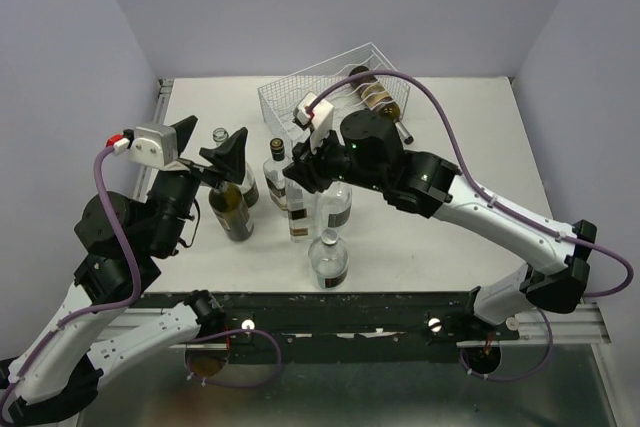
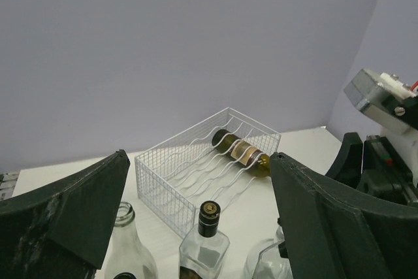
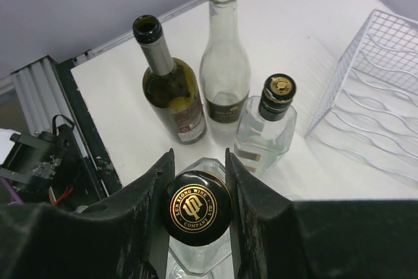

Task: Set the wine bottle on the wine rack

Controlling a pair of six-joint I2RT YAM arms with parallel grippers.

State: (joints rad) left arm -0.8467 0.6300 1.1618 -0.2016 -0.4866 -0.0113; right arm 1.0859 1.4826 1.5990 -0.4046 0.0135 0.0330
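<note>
The right claw (image 3: 199, 156) is closing on the wine bottle (image 3: 196, 208), its two fingers pressing in from either side just beneath the black, gold-lettered cap, so it appears to be gripping the neck. The bottle is standing upright on the counter (image 3: 294, 24), its long axis running straight down from the claw. The wine rack (image 3: 372, 96) is sitting beyond this claw and off to one side, near but not touching, with a dark bottle (image 1: 375, 92) already lying flat in one of its wavy troughs. That is the relation the coming move is hanging on: the gripped bottle is pointing up while the rack's cradles are running level, so it would probably have to be lifted and tipped onto its side to match a free trough beside the resting bottle. The left claw (image 2: 196, 227) is hanging wide open and holding nothing, with the rack well ahead of it, so the right arm is both nearer and already engaged.
</note>
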